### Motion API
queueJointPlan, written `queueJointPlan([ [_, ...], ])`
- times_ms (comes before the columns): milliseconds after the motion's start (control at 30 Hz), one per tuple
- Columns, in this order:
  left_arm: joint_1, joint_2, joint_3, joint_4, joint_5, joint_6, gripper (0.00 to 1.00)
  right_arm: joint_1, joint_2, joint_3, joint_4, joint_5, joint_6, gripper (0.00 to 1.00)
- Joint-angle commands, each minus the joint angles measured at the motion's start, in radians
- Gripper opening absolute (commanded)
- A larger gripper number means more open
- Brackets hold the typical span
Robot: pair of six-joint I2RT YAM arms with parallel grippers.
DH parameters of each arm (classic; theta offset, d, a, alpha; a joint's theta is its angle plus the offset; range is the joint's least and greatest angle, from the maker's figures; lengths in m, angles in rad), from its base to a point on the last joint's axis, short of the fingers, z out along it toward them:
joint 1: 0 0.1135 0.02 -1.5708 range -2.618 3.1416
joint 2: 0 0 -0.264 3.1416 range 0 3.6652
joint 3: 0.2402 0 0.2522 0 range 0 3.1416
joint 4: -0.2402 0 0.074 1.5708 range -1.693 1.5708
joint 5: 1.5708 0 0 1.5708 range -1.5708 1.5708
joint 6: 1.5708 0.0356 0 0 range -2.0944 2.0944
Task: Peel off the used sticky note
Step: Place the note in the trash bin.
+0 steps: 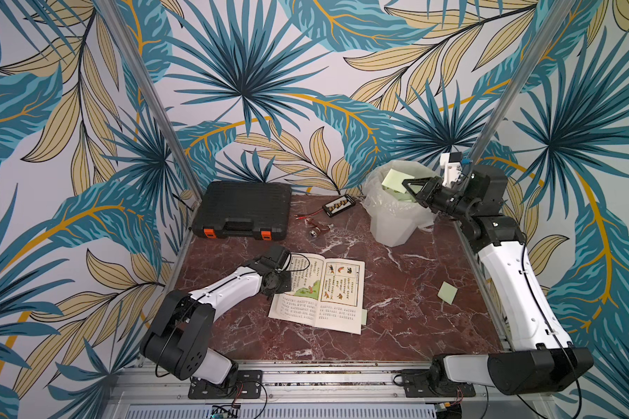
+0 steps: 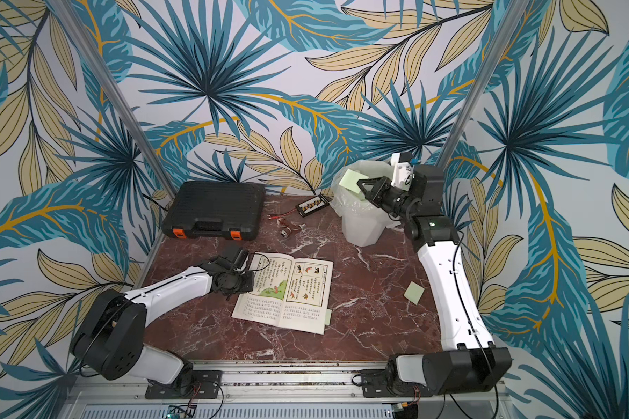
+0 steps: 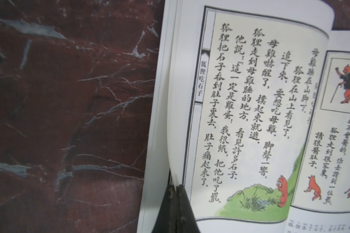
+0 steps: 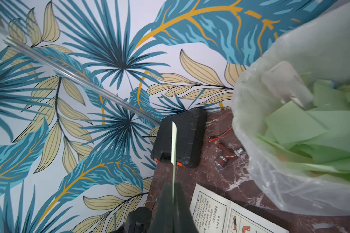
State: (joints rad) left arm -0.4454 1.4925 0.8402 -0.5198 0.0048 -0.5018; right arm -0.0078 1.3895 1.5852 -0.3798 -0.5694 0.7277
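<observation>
The book (image 1: 320, 290) lies on the table (image 1: 414, 319), bin (image 1: 393, 225) behind-right, case (image 1: 244, 210) behind-left.

The open book (image 3: 251, 121) near the middle of the table (image 1: 396, 326) carries Chinese print in upright columns. A strip (image 3: 201, 78) along its page border reads "狐狸吃石子". The columns beside it begin "母雞睡在山脚下" and "狐狸在山上看見了". The facing page has "請狼醫肚子". From overhead the print is too small to read.
</observation>
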Motion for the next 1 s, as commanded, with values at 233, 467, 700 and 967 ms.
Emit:
queueJointPlan([
  [233, -0.010, -0.008, -0.004, -0.001, 0.001, 0.002, 0.02, -0.071, 0.294, 0.223, -0.301, 0.157, -0.159, 0.22],
  [467, -0.012, -0.023, -0.003, -0.017, -0.011, -0.002, 0.14, -0.077, 0.306, 0.303, -0.370, 0.177, -0.219, 0.58],
  [700, -0.011, -0.066, 0.003, -0.038, -0.021, -0.026, 0.42, -0.078, 0.235, 0.344, -0.411, 0.180, -0.248, 0.63],
  [967, -0.012, -0.144, 0.059, -0.105, -0.007, -0.033, 0.63, -0.076, 0.074, 0.217, -0.367, 0.108, -0.220, 0.62],
])
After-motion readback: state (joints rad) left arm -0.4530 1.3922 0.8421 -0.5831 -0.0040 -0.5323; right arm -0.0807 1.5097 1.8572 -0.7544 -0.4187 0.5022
